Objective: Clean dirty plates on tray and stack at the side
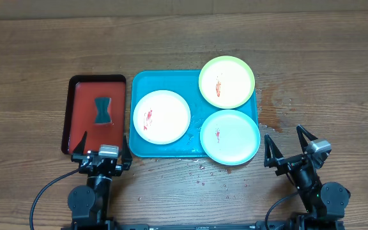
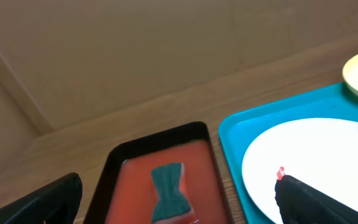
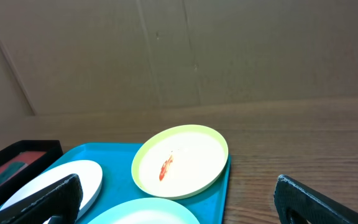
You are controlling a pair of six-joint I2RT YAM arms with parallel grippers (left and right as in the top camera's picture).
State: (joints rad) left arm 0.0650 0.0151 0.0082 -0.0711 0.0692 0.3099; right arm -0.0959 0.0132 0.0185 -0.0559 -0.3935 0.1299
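**Nothing Is Cleaned Yet**

Three plates are seen on the blue tray (image 1: 165, 80), which is set in the middle of the desk (image 1: 43, 57). The white plate (image 1: 161, 117) is laid on the left part of the tray. The yellow-green plate (image 1: 227, 82) is laid at the far right corner. The mint-blue plate (image 1: 230, 137) is laid at the near right corner. Both right plates are poked out a little over the tray's rim. Red smears are seen on all three plates, so none is judged to be clean. No plate is stacked at the side yet.

Just beside the blue tray, on its left, a red tray (image 1: 85, 96) with a black rim is found. A small dark green pad (image 1: 103, 110) is laid in it. It is likely meant for wiping, and it is not picked up yet.

The left tool (image 1: 105, 142) is held at the near end of the red tray. Its fingers are spread wide and nothing is held in them. The right tool (image 1: 284, 137) is held near the mint-blue plate but apart from it. Its fingers are spread wide too, and nothing is held.

Small wet spots (image 1: 200, 169) are seen on the desk by the blue tray's near edge.

The job is judged to be at its very start. The pad is to be picked up, each plate is to be wiped, and then the plates are to be stacked at the side.
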